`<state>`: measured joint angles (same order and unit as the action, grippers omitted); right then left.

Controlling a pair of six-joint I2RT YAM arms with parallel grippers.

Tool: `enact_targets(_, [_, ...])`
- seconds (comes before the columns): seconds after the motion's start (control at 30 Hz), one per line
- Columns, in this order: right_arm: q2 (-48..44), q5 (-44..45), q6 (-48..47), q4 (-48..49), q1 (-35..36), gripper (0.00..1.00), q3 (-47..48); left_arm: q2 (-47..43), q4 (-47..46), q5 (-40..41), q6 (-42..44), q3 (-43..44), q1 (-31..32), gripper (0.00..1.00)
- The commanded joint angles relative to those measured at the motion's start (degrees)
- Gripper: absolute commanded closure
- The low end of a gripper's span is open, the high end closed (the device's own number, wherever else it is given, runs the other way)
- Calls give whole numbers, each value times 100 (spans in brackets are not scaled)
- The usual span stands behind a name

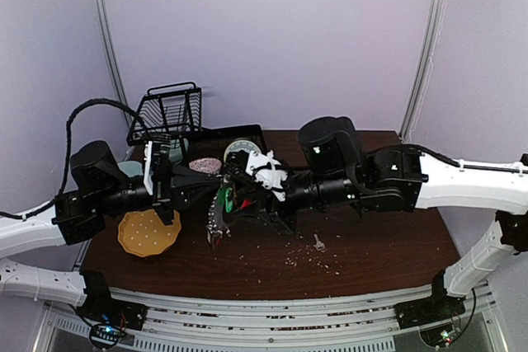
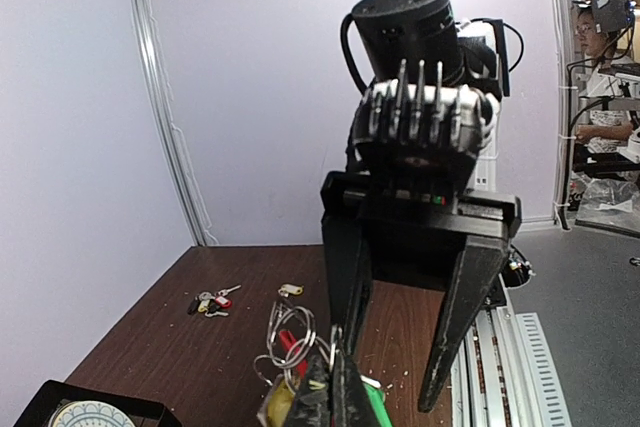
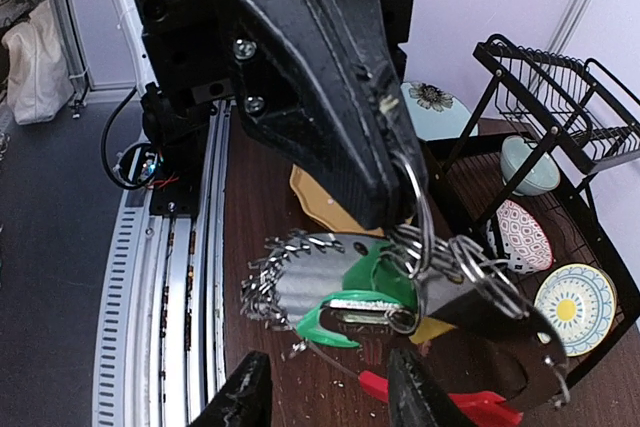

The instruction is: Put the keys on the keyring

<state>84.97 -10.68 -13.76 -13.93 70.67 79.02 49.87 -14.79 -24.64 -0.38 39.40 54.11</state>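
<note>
1. We are looking at a dark wooden counter (image 1: 388, 253) scattered with pale crumbs, with lilac walls rising behind it. A black wire rack (image 1: 169, 113) and a yellow plate (image 1: 148, 234) are sitting toward its left.
2. The keyring (image 1: 219, 213) is hanging over the middle of the counter, between the two arms. The left jaws are pressing together on one of its rings. Its chain is trailing down, and we cannot tell whether it is touching the wood.
3. The right wrist view is showing the right jaws standing apart with nothing gripped. A green-headed key (image 3: 350, 317) is hanging in the bunch just beyond them.
4. Only the left wrist view is showing a cluster of tagged keys (image 2: 210, 301) and a yellow-tagged key (image 2: 290, 289) lying on the counter, well apart from the bunch. From above we are seeing just one small silver key (image 1: 318, 243).
5. From above, the arms are hiding the grip itself. In the right wrist view, a right jaw is covering part of the red clip (image 3: 470, 409).
</note>
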Motion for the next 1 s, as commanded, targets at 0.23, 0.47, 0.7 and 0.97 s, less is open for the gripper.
enact_targets(0.23, [-131, 119, 860, 2041, -38, 57, -566, -74, -787, -132, -340, -142, 12, 100])
enact_targets(0.47, [28, 257, 841, 1897, -78, 78, -458, -116, -1311, -388, -805, -325, 4, 100])
enact_targets(0.7, [176, -301, 733, 1608, -93, 87, -331, -136, -2150, -472, -1376, -643, -5, 100])
enact_targets(0.97, [619, -1600, 510, 1396, -89, 91, -55, -248, -3287, -543, -1859, -1098, -31, 100])
